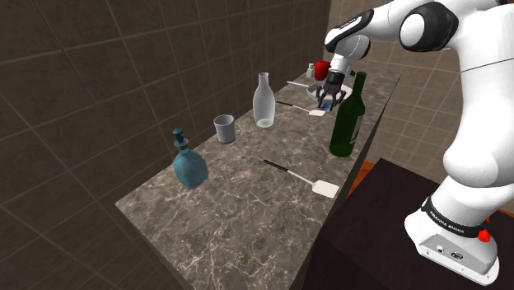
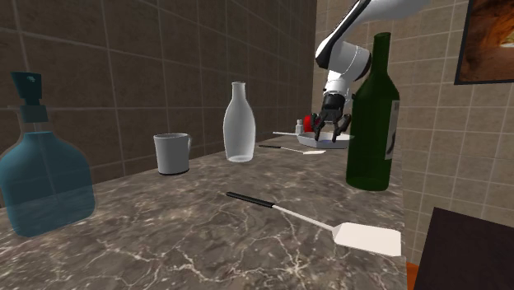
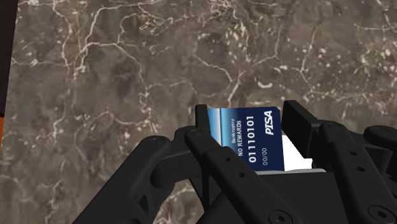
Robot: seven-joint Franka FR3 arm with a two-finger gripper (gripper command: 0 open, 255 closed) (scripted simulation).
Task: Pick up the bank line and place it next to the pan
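Note:
In the wrist view my black gripper (image 3: 251,139) is shut on a dark blue bank card (image 3: 245,130) printed "NO REWARDS" and "PISA", clasped between the fingers above the brown marble counter (image 3: 127,83). The shoulder view has the gripper (image 1: 327,96) hanging low over the counter's far end, with a bit of blue between its fingers. In the second exterior view the gripper (image 2: 328,123) is just above a pale shallow pan-like vessel (image 2: 320,142). Its white rim (image 1: 361,81) curves behind the gripper.
A tall green bottle (image 1: 347,119) stands close to the gripper near the counter's edge. A clear bottle (image 1: 262,103), grey cup (image 1: 224,128) and blue flask (image 1: 189,163) line the wall side. One spatula (image 1: 303,176) lies mid-counter, another (image 1: 300,106) near the gripper. A red object (image 1: 321,66) sits behind.

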